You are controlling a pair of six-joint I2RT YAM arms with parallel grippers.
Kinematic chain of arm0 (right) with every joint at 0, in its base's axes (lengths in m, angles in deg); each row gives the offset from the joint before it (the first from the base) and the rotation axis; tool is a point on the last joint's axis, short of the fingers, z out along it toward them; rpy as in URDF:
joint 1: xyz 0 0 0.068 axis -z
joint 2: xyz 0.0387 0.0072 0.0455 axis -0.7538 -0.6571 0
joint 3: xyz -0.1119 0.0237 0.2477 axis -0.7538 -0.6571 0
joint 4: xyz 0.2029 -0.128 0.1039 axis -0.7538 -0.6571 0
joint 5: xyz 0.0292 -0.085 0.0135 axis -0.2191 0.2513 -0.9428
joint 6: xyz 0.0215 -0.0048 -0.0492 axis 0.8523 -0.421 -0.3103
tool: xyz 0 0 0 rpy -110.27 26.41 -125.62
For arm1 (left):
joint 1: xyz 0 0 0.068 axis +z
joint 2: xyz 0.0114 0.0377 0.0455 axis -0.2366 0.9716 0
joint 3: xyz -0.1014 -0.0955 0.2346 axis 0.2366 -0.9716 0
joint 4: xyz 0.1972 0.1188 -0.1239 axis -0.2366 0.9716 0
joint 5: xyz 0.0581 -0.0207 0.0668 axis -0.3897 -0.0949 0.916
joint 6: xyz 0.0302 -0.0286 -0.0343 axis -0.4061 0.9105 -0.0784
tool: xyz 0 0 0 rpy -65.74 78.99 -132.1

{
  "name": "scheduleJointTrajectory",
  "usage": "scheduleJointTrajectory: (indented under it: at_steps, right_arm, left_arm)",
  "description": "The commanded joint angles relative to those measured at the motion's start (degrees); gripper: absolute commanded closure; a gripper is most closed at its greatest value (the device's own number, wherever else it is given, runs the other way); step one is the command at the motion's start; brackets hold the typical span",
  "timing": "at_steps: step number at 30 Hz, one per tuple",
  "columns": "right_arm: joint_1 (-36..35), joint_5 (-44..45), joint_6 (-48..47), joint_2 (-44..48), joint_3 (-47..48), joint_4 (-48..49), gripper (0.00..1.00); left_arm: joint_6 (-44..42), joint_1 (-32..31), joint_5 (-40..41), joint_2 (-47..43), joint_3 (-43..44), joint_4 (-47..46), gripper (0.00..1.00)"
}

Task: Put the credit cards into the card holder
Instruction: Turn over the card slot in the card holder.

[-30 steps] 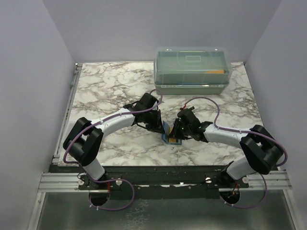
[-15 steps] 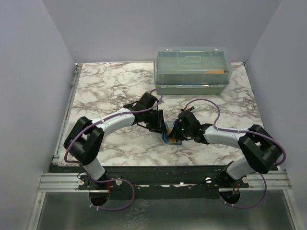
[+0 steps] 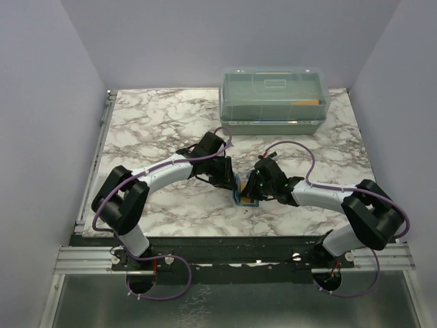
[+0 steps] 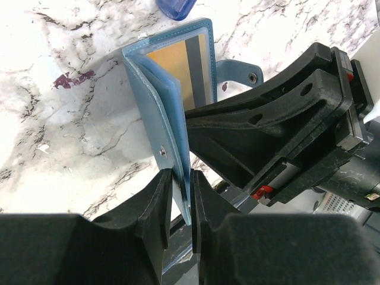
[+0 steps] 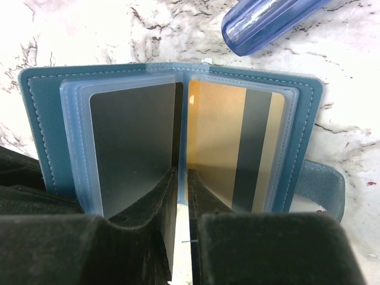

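Note:
The teal-blue card holder (image 3: 243,197) stands open like a book on the marble, between both grippers. My left gripper (image 4: 180,175) is shut on the bottom edge of its left cover and sleeves (image 4: 155,95). In the right wrist view a dark grey credit card (image 5: 133,148) sits in the left sleeve. A gold card with a dark stripe (image 5: 219,142) sits in the right sleeve. My right gripper (image 5: 182,172) is at the fold, its fingers nearly together. The marble shows through the slit between them.
A translucent blue tube (image 5: 267,21) lies on the marble just behind the holder. A large translucent lidded box (image 3: 273,99) stands at the back right of the table (image 3: 150,123). The holder's strap with its snap (image 4: 240,70) sticks out to the right.
My right gripper has stayed at the open holder. The left arm has held its place at the holder's left cover.

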State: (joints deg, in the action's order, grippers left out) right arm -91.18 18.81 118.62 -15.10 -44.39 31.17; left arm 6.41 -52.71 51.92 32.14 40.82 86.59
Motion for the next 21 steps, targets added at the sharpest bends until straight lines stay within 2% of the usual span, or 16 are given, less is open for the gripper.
scheduleJointTrajectory:
  at_steps: [1,9,18,21]
  right_arm:
    - [0.42,0.19,0.64,1.73,-0.91,-1.04,0.85]
    - [0.36,-1.44,1.4,0.95,-1.3,0.25,0.85]
    - [0.4,0.26,1.38,2.61,-1.89,-3.21,0.85]
    - [0.38,1.69,0.9,3.48,-1.39,-6.05,0.82]
  left_arm:
    - [-0.19,0.08,-1.24,1.27,0.92,-0.81,0.78]
    - [-0.31,-0.49,0.02,2.24,1.5,-0.79,0.79]
    - [-1.39,-1.67,2.51,3.09,3.06,0.47,1.0]
    - [-2.15,-2.43,4.24,3.68,4.44,2.29,1.0]
